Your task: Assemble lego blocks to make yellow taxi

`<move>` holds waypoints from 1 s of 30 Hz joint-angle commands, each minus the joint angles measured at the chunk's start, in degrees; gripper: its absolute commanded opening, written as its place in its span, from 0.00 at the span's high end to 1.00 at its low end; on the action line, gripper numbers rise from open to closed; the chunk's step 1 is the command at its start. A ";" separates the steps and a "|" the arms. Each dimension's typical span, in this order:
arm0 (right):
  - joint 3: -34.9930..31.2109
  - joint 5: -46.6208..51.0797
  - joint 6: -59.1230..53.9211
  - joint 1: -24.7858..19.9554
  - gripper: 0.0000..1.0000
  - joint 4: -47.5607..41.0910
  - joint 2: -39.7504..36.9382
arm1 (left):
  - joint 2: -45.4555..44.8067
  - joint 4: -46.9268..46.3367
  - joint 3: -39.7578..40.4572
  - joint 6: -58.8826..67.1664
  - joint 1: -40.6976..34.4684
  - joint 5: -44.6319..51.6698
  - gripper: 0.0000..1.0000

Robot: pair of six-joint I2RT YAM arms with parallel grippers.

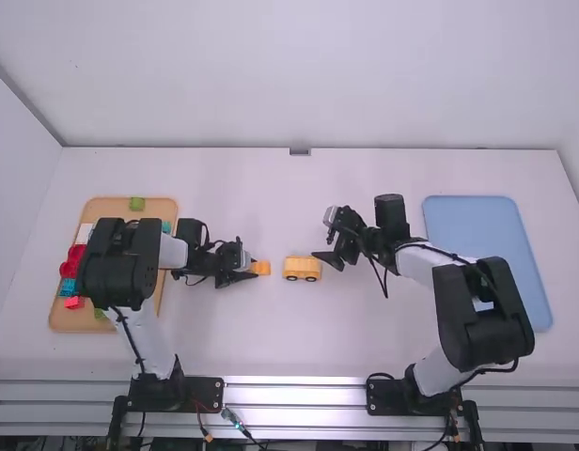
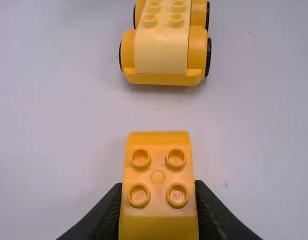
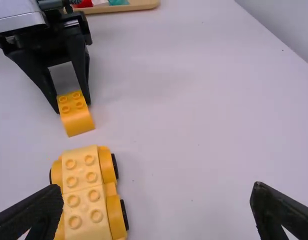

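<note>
Left of the yellow car base (image 1: 302, 268), my left gripper (image 1: 251, 267) is shut on an orange-yellow curved block (image 1: 261, 268). In the left wrist view, the left gripper (image 2: 158, 200) has a finger on each side of the block (image 2: 158, 176), studs up, with a gap between it and the wheeled car base (image 2: 163, 55). My right gripper (image 1: 329, 246) stands open to the right of the base. In the right wrist view, the right gripper (image 3: 158, 200) has widely parted, bare fingers; the car base (image 3: 86, 192) lies near its left finger, and the held block (image 3: 75, 114) is beyond.
A wooden tray (image 1: 69, 317) with red, teal, green and white blocks stands at the left, partly under the left arm. A blue tray (image 1: 477, 225) lies at the right, behind and beside the right arm. A silver metal rail stretches between the arm bases.
</note>
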 commanded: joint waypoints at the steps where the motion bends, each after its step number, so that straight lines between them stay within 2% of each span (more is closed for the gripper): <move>1: -0.55 -0.85 0.15 -0.35 0.02 -0.04 -1.68 | 1.05 -0.37 0.44 0.87 0.63 -0.39 0.70; 5: -0.55 -1.33 0.33 -0.35 0.01 0.00 -1.68 | 1.03 -0.28 0.44 0.85 0.13 -0.39 0.73; 13: -0.55 -9.40 -1.03 -1.88 0.02 -2.67 -1.75 | -1.77 -1.03 0.44 0.61 0.39 5.31 0.73; 18: -0.63 -14.86 -9.03 -5.20 0.01 -11.32 -1.75 | -7.17 -2.03 0.44 -0.48 -0.28 7.72 0.69; 22: -1.57 -17.99 -18.10 -6.29 0.02 -16.17 -1.75 | -11.21 -3.69 0.44 -0.74 0.07 9.22 0.71; 25: -4.11 -15.93 -19.96 -4.63 0.01 -12.79 -1.68 | -13.09 -2.36 0.44 -5.27 -0.59 8.94 0.73; 30: -10.56 -8.41 -10.16 -0.63 0.01 4.11 -0.26 | -13.66 0.26 0.44 -10.71 -3.74 8.76 0.75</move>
